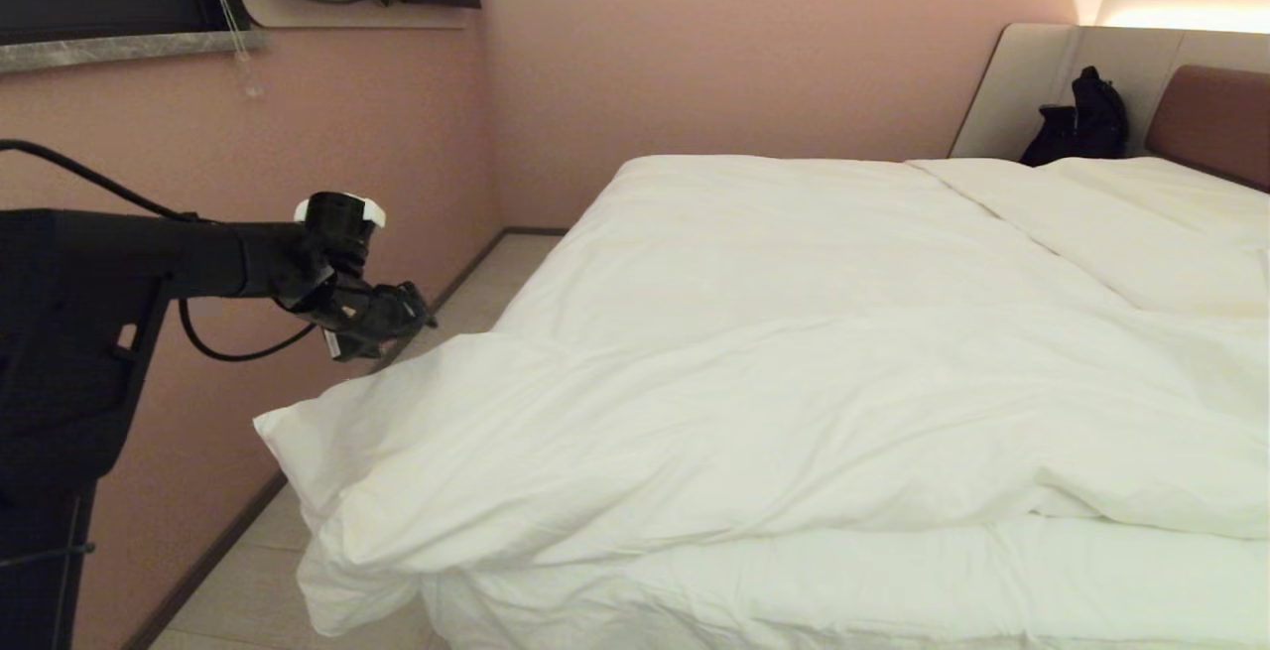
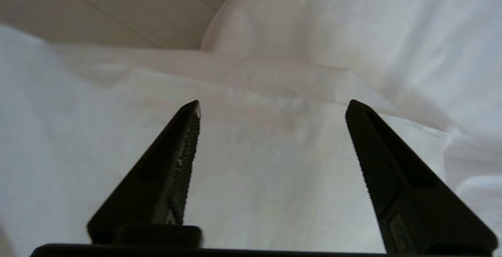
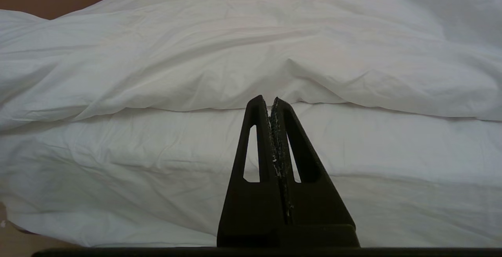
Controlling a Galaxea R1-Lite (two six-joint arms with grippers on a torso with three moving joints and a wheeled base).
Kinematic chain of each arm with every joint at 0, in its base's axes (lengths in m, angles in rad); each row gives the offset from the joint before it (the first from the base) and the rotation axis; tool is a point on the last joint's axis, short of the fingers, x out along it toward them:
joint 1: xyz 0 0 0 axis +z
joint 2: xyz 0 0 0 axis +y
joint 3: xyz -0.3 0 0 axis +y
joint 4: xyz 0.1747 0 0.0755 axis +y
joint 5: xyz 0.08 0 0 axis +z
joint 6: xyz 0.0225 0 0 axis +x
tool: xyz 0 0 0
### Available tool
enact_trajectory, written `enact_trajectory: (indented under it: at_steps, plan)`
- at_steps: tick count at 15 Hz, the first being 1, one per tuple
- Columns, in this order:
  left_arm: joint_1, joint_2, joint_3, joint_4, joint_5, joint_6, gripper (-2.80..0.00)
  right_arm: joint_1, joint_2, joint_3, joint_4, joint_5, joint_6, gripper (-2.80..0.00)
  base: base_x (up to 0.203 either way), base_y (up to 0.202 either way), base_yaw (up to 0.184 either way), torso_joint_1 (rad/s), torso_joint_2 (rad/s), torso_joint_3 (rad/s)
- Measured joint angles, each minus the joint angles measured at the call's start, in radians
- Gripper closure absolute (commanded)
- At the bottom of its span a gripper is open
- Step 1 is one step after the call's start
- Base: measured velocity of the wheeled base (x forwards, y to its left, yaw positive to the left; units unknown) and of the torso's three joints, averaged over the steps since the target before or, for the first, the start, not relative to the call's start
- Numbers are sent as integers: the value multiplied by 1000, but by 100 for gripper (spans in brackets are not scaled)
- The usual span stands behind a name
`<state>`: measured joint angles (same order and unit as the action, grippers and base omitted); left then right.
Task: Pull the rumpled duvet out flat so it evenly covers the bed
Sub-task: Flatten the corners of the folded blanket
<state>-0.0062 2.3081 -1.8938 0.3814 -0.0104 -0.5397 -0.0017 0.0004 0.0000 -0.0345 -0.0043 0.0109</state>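
The puffy white duvet [image 1: 754,412] lies rumpled on the bed, folded back on itself across the near half, and its near left corner hangs off the edge. The bed's reddish-brown headboard [image 1: 1215,119] is at the far right. My left gripper [image 1: 419,318] hovers just above that left edge of the duvet [image 2: 274,178]. In the left wrist view the left gripper [image 2: 272,106] is open, with only cloth below the gap and nothing between its fingers. My right gripper [image 3: 268,100] is shut and empty, facing the side of the duvet [image 3: 235,53]. It is outside the head view.
A pink wall [image 1: 198,233] runs close along the bed's left side, leaving a narrow strip of pale tiled floor [image 1: 476,293]. A black bag [image 1: 1081,124] stands at the head of the bed. Flat white bedding lies at the far right.
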Motion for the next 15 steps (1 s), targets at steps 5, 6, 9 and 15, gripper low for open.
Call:
enact_trajectory:
  at_steps: [5,6,9,15]
  plan:
    - [-1,22,-54,105,-9,-18,-280,0,0,0,0,0,0,0,0,0,0,0,0,0]
    - [-1,30,-55,105,-10,-17,-280,0,0,0,0,0,0,0,0,0,0,0,0,0]
    - [-1,53,-56,108,-12,-20,-280,0,0,0,0,0,0,0,0,0,0,0,0,0]
    - [-6,114,-55,131,-13,-38,-280,0,0,0,0,0,0,0,0,0,0,0,0,0]
